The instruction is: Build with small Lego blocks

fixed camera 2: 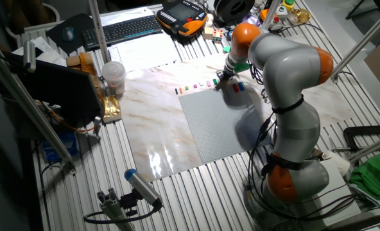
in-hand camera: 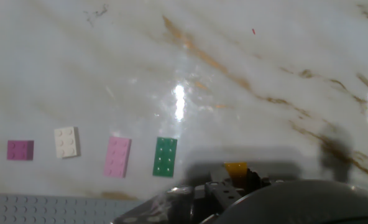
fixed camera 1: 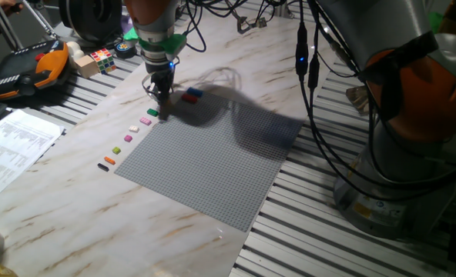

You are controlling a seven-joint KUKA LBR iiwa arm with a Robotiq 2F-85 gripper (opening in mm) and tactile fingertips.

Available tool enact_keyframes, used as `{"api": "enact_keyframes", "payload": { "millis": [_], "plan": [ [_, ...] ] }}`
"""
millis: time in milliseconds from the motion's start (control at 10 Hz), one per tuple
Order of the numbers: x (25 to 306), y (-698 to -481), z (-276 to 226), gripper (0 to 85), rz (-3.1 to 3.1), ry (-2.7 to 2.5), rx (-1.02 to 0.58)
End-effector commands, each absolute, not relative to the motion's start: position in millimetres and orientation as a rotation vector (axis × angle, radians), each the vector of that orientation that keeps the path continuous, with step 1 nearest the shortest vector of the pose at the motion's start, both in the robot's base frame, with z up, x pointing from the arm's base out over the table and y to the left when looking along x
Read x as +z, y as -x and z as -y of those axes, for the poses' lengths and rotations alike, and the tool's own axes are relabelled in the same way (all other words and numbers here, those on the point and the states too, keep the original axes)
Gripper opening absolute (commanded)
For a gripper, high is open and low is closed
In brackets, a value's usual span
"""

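Note:
A row of small Lego blocks lies on the marble table along the edge of the grey baseplate: green, pink, white, magenta, orange and black. A red block and a blue block lie just beyond. My gripper is down at the table beside the green block. In the hand view a yellow block sits between the fingers, in line with the green, pink, white and magenta blocks. The jaws look shut on it.
A multicoloured puzzle cube and an orange-and-black pendant lie at the back left, printed paper at the left. The table's slotted metal top surrounds the marble slab. The arm's base stands at the right.

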State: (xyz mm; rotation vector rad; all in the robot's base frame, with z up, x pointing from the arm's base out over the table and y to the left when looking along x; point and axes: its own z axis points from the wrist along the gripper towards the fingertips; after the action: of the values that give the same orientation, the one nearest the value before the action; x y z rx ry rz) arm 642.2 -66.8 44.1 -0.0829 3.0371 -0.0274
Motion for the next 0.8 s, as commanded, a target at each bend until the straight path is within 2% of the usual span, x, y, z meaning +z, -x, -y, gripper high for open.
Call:
{"api": "enact_keyframes", "payload": {
  "millis": [0,400,700],
  "plan": [
    [48.0,-634.9,69.3,0.7,-3.043,0.063,-0.033],
    [42.4,-611.2,76.1,0.7,-3.056,-0.021,-0.043],
    [39.7,-605.9,78.5,0.7,-3.066,-0.042,-0.05]
  ]
}}
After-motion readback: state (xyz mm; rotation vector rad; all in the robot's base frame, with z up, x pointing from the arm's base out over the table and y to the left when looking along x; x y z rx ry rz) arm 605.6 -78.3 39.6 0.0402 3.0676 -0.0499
